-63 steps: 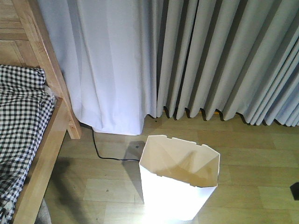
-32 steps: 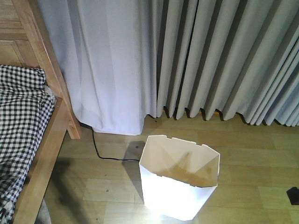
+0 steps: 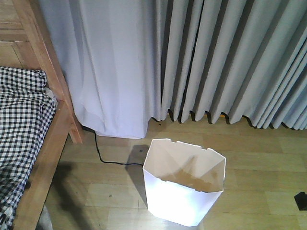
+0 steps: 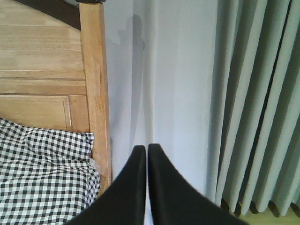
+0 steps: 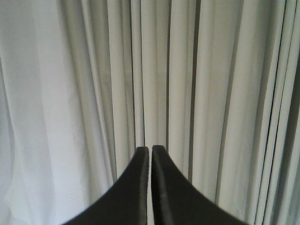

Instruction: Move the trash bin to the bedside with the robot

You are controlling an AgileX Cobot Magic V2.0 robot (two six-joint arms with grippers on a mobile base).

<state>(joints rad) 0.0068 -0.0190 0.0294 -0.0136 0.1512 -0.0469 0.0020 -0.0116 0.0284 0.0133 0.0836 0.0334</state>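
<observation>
The white faceted trash bin (image 3: 184,187) stands on the wooden floor at the lower middle of the front view, its beige inside showing. The bed (image 3: 43,143), with a light wooden frame and post and black-and-white checked bedding (image 3: 19,120), is at the left, about a bin's width away from the bin. The bed also shows in the left wrist view (image 4: 93,93). My left gripper (image 4: 146,149) is shut and empty, pointing at the curtain beside the bed post. My right gripper (image 5: 150,149) is shut and empty, facing the curtain. Only the tip of my right gripper shows in the front view.
Grey-white curtains (image 3: 192,62) hang along the far wall down to the floor. A black cable (image 3: 108,155) runs across the floor between the bed post and the bin. The tip of my right gripper shows at the right edge.
The bin has not moved. The tip of my right gripper at the right edge sits a little lower.
</observation>
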